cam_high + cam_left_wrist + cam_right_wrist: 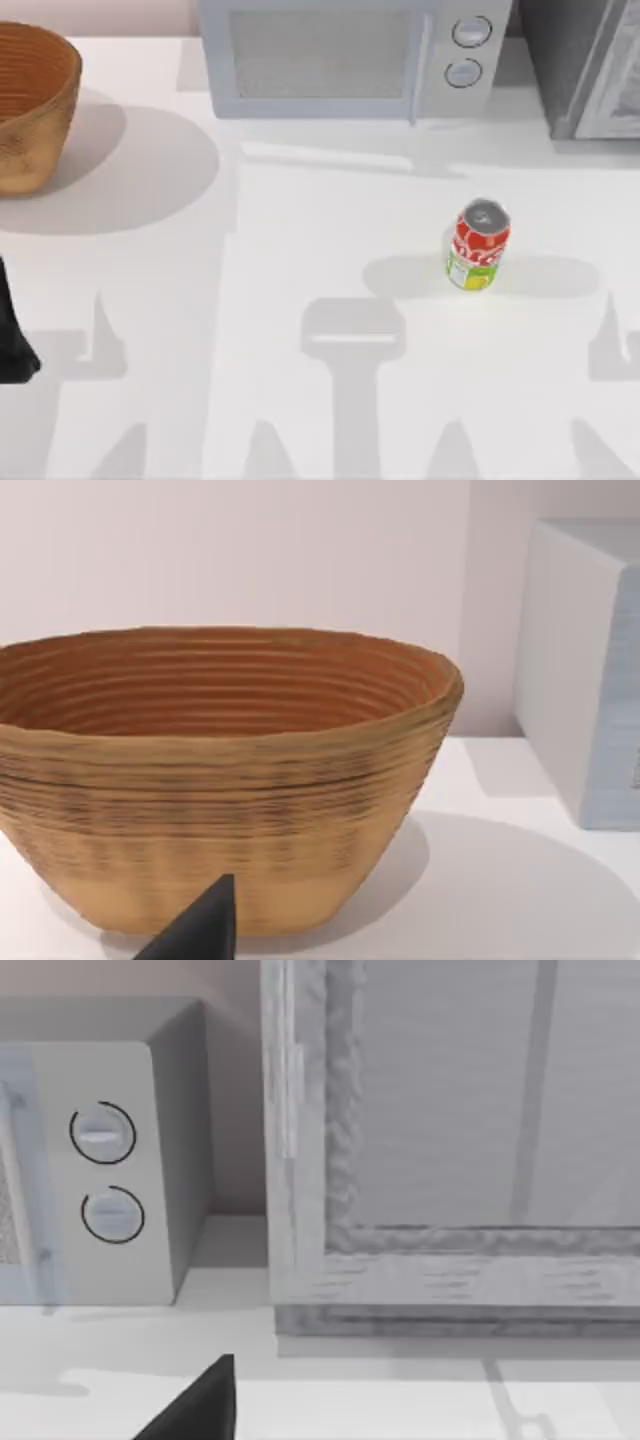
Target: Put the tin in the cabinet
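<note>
The tin (479, 246) stood upright on the counter (300, 250), in front of the microwave (350, 55) toward the cabinet (585, 65) side, likely nearer the right arm; either hand's opening I cannot tell.

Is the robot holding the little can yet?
No. The tin stands alone on the table, in front of the microwave, with no gripper touching it.
</note>
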Robot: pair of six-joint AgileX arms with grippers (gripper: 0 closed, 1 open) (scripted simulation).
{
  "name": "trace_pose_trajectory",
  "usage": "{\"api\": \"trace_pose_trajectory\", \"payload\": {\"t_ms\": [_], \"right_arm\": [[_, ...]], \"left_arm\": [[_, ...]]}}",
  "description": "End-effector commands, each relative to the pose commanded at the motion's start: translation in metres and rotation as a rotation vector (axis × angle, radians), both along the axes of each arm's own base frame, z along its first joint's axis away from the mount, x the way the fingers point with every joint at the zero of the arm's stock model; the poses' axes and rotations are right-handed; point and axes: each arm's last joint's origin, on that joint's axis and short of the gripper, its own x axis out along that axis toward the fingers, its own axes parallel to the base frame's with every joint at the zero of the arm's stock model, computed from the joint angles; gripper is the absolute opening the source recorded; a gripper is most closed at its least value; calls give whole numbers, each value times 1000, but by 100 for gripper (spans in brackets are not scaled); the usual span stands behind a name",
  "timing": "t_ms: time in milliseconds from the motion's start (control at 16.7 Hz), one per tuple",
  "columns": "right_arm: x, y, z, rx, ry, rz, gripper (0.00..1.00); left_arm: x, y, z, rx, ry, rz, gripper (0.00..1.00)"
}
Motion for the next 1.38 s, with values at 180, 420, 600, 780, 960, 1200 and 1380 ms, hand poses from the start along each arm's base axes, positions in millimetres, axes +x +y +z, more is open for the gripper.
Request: {"api": "trace_pose_trajectory", "payload": {"t_ms": [180, 420, 600, 780, 960, 1200, 1380], "right_arm": [[0, 0, 1, 0, -1, 1, 100], [8, 5, 10, 5, -3, 9, 100], [21, 13, 21, 11, 0, 13, 100], [42, 26, 29, 19, 6, 14, 100], [69, 48, 30, 28, 14, 13, 100], [102, 89, 10, 39, 31, 9, 100], [117, 123, -20, 41, 46, 5, 100]], "left_arm": [[0, 0, 0, 0, 0, 0, 100], [0, 0, 0, 0, 0, 0, 100], [0, 0, 0, 0, 0, 0, 100], [0, 0, 0, 0, 0, 0, 100], [0, 0, 0, 0, 0, 0, 100], [0, 0, 0, 0, 0, 0, 100], [0, 0, 0, 0, 0, 0, 100]]}}
